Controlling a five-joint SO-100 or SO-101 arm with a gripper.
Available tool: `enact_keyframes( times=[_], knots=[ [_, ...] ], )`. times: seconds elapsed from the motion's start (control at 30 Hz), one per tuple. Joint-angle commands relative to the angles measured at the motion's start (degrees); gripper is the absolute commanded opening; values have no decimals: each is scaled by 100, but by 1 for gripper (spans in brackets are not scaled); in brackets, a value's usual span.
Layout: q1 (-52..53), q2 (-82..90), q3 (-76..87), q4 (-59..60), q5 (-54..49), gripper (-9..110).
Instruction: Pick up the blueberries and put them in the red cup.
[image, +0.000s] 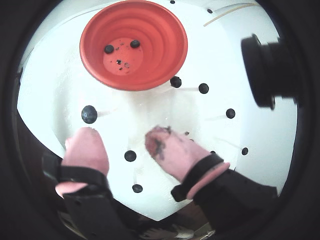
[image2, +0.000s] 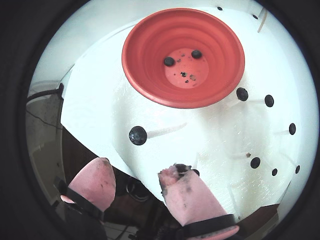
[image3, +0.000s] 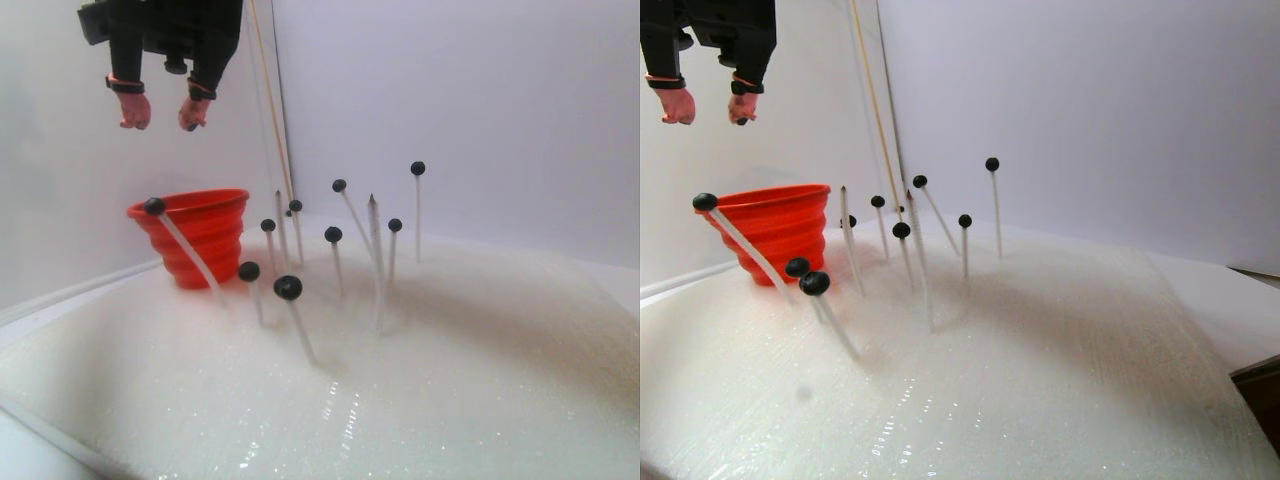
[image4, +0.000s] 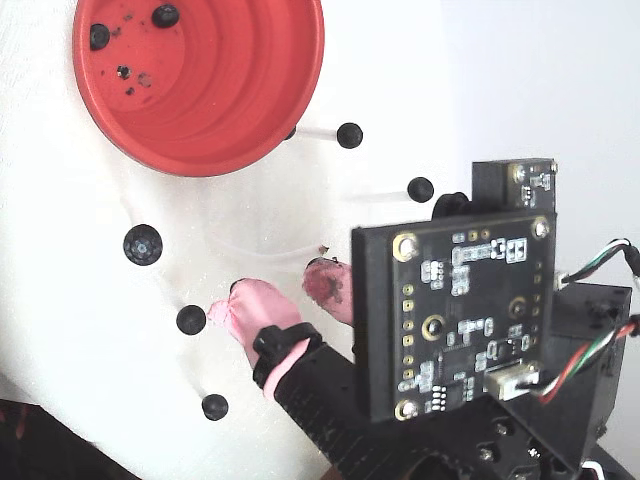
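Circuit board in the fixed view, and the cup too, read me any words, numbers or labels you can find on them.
Circuit board: tiny pale markings beside the components, too small and blurred to read.
Red cup: no text or logo visible in any view.
Nothing else carries legible writing.

Bright, even light nearly washes out the white foam board (image3: 420, 380) (faint glints near the front). Both wrist views are round fisheyes with black, blurred rims; shadows are soft.
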Motion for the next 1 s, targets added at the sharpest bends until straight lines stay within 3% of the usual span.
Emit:
enact_keyframes(
  times=[0.0,0.97],
  knots=[
    [-167,466,-70,18,-62,17],
    [-272,-536,369,-1046,-360,18]
  ],
)
